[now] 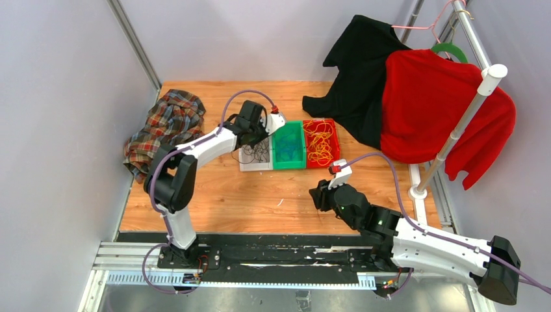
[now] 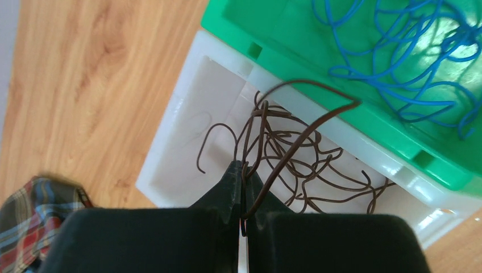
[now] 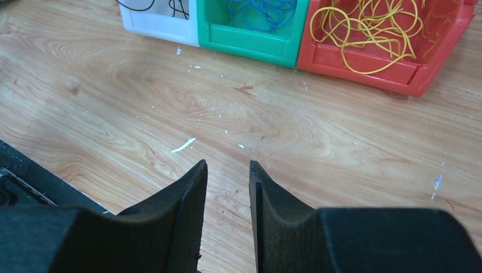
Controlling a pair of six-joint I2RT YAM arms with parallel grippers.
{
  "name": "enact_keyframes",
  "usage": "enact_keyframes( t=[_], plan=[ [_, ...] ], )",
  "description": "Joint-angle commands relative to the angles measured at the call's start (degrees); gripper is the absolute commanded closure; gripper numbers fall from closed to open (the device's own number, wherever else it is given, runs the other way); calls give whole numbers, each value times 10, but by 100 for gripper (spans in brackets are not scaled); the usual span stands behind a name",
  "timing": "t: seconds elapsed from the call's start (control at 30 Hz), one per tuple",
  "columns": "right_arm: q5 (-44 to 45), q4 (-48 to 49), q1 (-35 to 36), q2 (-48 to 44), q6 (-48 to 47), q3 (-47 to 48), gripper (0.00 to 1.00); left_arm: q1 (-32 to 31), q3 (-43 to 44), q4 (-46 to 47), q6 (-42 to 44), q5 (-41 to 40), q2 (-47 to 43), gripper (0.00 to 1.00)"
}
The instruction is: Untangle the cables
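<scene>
The black cables (image 2: pixel 318 165) lie as thin dark loops in the white bin (image 2: pixel 187 108). My left gripper (image 2: pixel 244 168) is shut on one black cable loop (image 2: pixel 307 133) and holds it just above that bin. Blue cables (image 2: pixel 398 51) lie in the green bin (image 2: pixel 364 119) beside it. Yellow cables (image 3: pixel 369 28) lie in the red bin (image 3: pixel 364 62). My right gripper (image 3: pixel 227 166) is open and empty above bare wood, near the table's front. In the top view the left gripper (image 1: pixel 258 133) hangs over the white bin (image 1: pixel 255 155) and the right gripper (image 1: pixel 323 192) is in front of the red bin (image 1: pixel 321 143).
A plaid cloth (image 1: pixel 166 127) lies at the left. A black garment (image 1: pixel 364 71) and a red garment (image 1: pixel 435 104) hang at the back right on a white rack (image 1: pixel 455 136). Small white flecks (image 3: pixel 183 145) lie on the wooden table (image 1: pixel 260 195).
</scene>
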Motion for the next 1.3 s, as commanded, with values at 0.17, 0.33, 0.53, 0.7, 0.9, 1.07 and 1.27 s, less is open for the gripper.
enact_keyframes(
  t=[0.17, 0.33, 0.53, 0.7, 0.9, 1.07, 1.27],
  plan=[
    [5, -13, -13, 1, 1, 7, 67, 3, 59, -28, -19, -46, 47, 99],
    [6, -14, -15, 0, -3, 8, 67, 10, 90, -93, -34, 4, 29, 68],
    [5, -15, -16, -2, -3, 8, 67, 19, 118, -174, -31, 67, -3, 42],
    [1, -14, -16, -1, -4, 7, 67, 24, 136, -203, -29, 109, -25, 29],
    [2, -8, -16, 4, -1, 4, 67, 25, 174, -182, -52, 131, -10, 31],
    [1, -4, -16, 9, 3, 1, 67, 25, 184, -119, -40, 76, 39, 57],
    [2, -5, -16, 7, 4, -4, 68, 25, 160, -97, -38, 58, 73, 81]
  ],
)
